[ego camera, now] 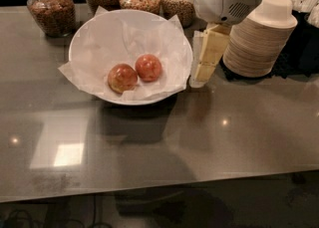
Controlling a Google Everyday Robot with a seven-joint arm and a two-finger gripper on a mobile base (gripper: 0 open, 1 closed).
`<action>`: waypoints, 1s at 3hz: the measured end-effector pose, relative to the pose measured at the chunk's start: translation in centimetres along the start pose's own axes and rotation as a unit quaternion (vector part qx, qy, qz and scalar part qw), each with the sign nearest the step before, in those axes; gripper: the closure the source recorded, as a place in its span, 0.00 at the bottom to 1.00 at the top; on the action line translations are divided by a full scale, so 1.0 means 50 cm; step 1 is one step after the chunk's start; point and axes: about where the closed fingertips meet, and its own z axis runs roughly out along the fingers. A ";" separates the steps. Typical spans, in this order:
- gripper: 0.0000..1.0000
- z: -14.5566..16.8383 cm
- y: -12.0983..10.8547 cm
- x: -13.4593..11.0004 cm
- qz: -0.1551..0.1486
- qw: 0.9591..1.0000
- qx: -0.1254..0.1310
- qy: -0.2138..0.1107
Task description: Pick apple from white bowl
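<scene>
The white bowl (84, 38), wide and lined with crinkled white paper, stands on the dark table at the upper middle. Two apples lie in it side by side. The red-orange shiny apple (148, 67) is on the right. The apple with yellow mottled patches (122, 77) is on the left, touching it. My gripper (200, 76) hangs from the white arm at the upper right. It points down just outside the bowl's right rim, to the right of the red-orange apple, and holds nothing.
Several glass jars of grains (49, 8) stand in a row behind the bowl. A stack of tan paper bowls with a white lid (259, 38) stands right of the gripper. The table's front edge (159, 184) runs across the lower part of the view.
</scene>
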 end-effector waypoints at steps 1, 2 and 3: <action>0.13 0.034 -0.011 -0.016 -0.023 1.000 -0.008 -0.012; 0.15 0.069 -0.025 -0.016 -0.033 0.999 -0.014 -0.022; 0.01 0.099 -0.038 -0.012 -0.036 0.999 -0.021 -0.025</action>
